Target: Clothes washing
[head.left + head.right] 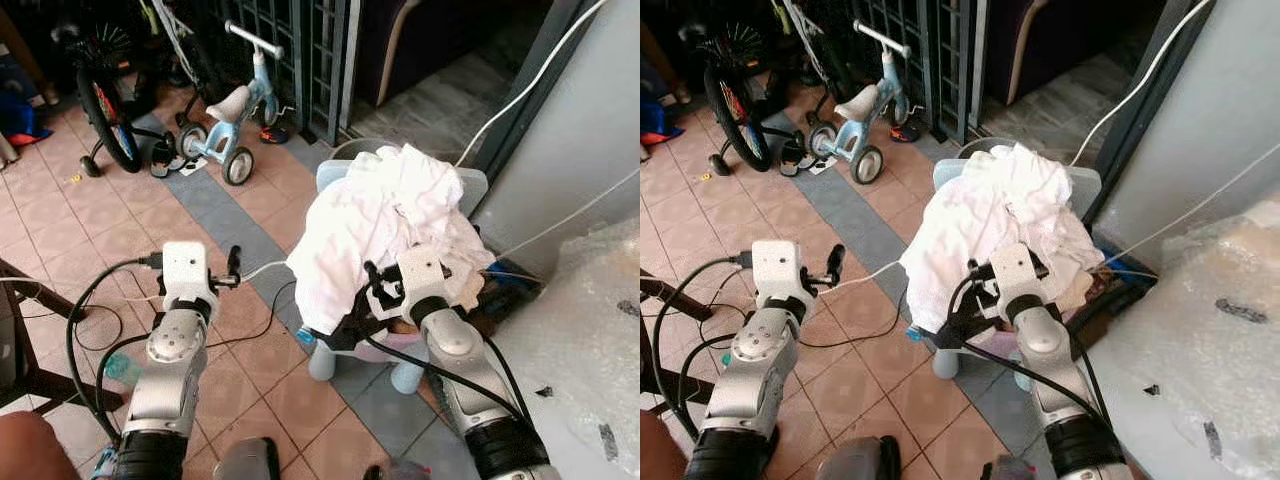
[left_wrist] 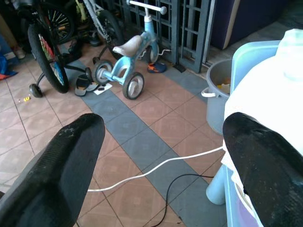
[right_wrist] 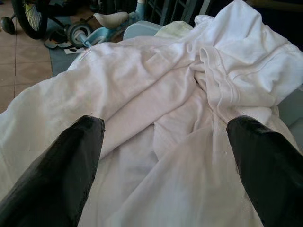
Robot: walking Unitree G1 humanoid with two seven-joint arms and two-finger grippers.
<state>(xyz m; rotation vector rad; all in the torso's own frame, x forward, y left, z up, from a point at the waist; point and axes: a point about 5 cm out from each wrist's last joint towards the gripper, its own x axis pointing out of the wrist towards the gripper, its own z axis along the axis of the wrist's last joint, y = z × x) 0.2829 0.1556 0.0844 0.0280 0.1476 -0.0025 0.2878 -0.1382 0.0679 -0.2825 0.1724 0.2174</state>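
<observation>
- Nearest, at about nine o'clock in the left eye view, the left tool (image 1: 232,268) is seen raised over the tiled floor (image 1: 60,230), its two black fingers (image 2: 57,175) spread apart with nothing between them; only the floor and a white cable (image 2: 156,168) lie ahead of it.
- At about five o'clock the right tool (image 1: 975,305) is held against the near side of the white laundry (image 1: 375,225); its fingers (image 3: 52,170) are spread wide over the cloth and nothing is gripped yet.
- The laundry, the task's thing, is heaped at about two o'clock on a pale blue plastic chair (image 1: 400,370), spilling over the near edge.
- Black cables (image 1: 250,330) and the white cable trail on the floor just beside the chair legs.
- Further off, at about eleven o'clock, a small blue balance bike (image 1: 235,115) and a larger bicycle (image 1: 105,95) are parked by a dark metal gate (image 1: 290,50); a grey bucket (image 2: 220,101) stands beside the chair.
- Judged risk: if only a top fold is pinched, the heap may unravel and garments could slide to the floor.
- The light chair could be tipped or dragged if the pile is pulled sideways.
- The floor cables could be snagged by the feet while the load is carried.
</observation>
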